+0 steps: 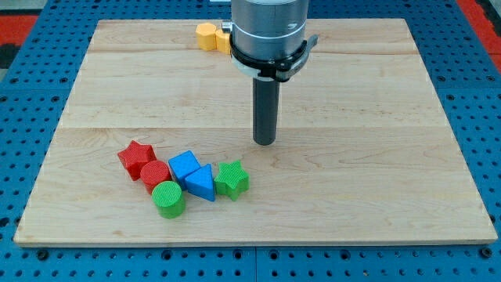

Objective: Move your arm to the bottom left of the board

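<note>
One dark tip (265,142), mid-board (376,117)

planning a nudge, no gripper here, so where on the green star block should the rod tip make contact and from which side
My tip cannot grip, only push. Best contact is the green star-shaped block on its free face toward the view's right, low on the side wall between two points. The blue triangular block touches its left side, so a push from the right probably moves both.
</note>
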Robot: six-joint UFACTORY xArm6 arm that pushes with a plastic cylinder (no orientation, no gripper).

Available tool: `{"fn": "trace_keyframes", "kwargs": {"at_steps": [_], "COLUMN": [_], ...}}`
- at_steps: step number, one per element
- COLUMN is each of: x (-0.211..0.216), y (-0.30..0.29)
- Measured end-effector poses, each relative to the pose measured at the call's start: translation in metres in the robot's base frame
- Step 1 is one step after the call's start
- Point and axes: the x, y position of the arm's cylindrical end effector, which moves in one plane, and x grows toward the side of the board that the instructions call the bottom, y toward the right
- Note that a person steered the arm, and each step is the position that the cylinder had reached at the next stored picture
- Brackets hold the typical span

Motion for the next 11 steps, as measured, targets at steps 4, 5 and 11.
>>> {"fn": "trace_keyframes", "kwargs": {"at_steps": [4,5,11], "x": [-0.061,-0.062,0.039], "y": [-0.101,-0.102,-0.271]}}
